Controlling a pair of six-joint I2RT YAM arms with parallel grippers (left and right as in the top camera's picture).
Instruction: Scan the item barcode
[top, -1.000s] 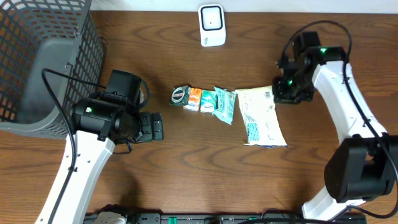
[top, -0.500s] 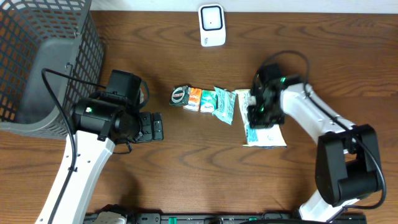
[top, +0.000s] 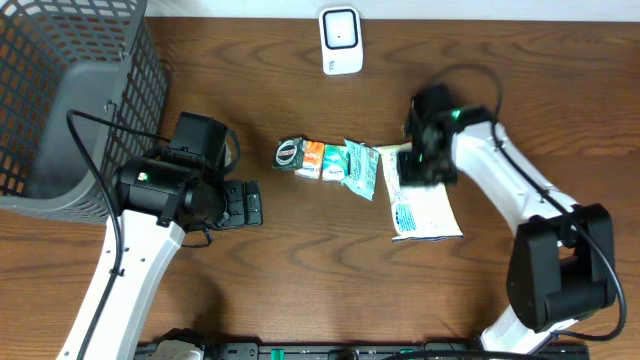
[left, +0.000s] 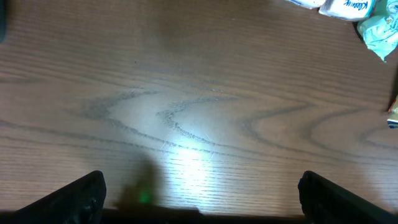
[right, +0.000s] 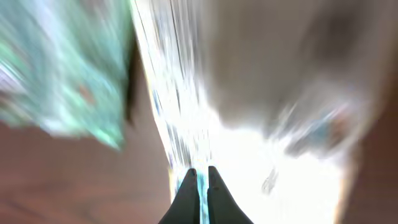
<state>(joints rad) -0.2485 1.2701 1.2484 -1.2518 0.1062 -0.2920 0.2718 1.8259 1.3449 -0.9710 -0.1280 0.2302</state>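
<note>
The item, a flat white packet (top: 422, 208) with blue print, lies right of centre on the wooden table. My right gripper (top: 421, 163) sits over its upper left part. In the blurred right wrist view the right gripper (right: 199, 177) is shut, with nothing held between the fingertips. A white scanner (top: 340, 40) stands at the table's far edge. My left gripper (top: 247, 203) is open at the left, holding nothing. In its own view the left gripper (left: 202, 202) shows only bare table between the fingers (left: 81, 196).
A row of small snack packets (top: 328, 160) lies just left of the white packet; a teal one (right: 68, 68) shows beside it in the right wrist view. A grey mesh basket (top: 70, 100) fills the far left corner.
My right arm has swung left, from the packet's upper right corner to its upper left part. The packet has shifted slightly. The left arm has not moved.
</note>
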